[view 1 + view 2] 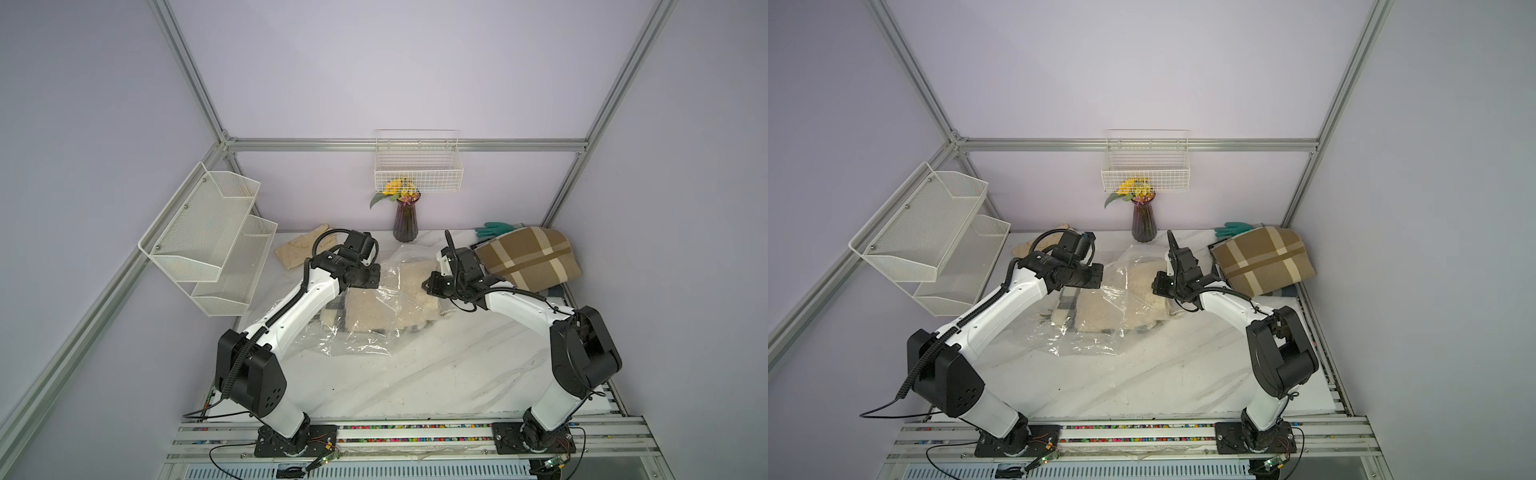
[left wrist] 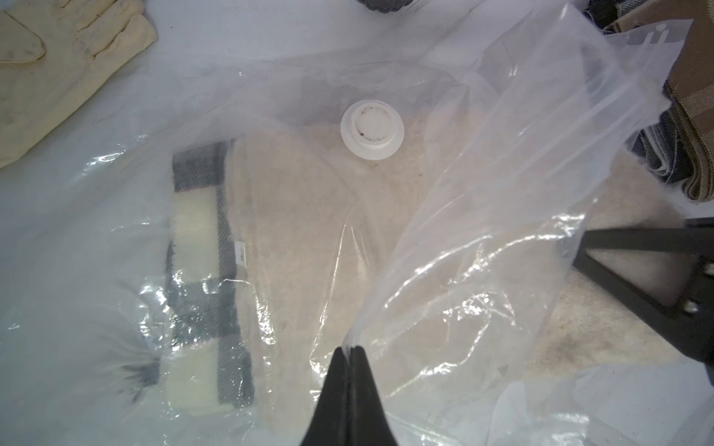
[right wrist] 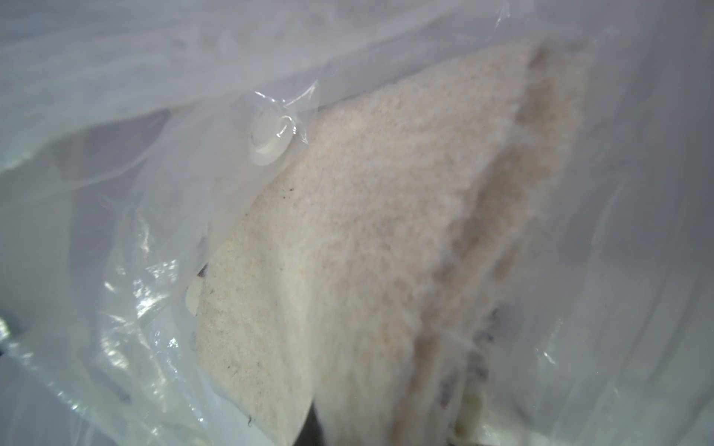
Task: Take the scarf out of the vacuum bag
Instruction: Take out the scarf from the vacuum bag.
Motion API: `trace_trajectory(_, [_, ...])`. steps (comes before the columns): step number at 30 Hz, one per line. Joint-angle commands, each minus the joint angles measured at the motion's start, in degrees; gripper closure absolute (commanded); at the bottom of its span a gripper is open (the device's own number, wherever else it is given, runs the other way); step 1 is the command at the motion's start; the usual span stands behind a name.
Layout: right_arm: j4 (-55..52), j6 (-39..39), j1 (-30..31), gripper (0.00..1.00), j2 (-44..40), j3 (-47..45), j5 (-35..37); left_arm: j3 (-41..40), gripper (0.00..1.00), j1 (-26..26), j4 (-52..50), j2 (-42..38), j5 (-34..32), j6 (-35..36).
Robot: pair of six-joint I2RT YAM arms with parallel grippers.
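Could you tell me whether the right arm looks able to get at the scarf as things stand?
Probably yes: the left gripper holds the vacuum bag top layer up, and the right gripper sits at the scarf inside the mouth, seemingly pinching it.

Scarf [image 1: 376,307] lies inside vacuum bag [image 1: 332,341].

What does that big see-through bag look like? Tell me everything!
The vacuum bag is clear, crinkly, shiny plastic, lying crumpled on the marble table. A round white valve cap sits on its top face. A fluffy cream scarf shows through it. The left gripper pinches a raised fold of plastic.
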Motion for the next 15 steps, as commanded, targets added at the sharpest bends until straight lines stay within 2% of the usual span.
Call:
trace_trajectory(1, [-2.6, -1.7, -1.3, 1.0, -2.0, 2.5, -0.1, 2.6, 1.0, 0.8, 1.7, 0.1, -2.1, -1.3])
trace_trajectory(15, [-11.3, -4.3, -6.9, 1.0, -3.6, 7.3, -0.4, 5.4, 1.0, 0.8, 2.0, 3.1, -0.7, -1.3])
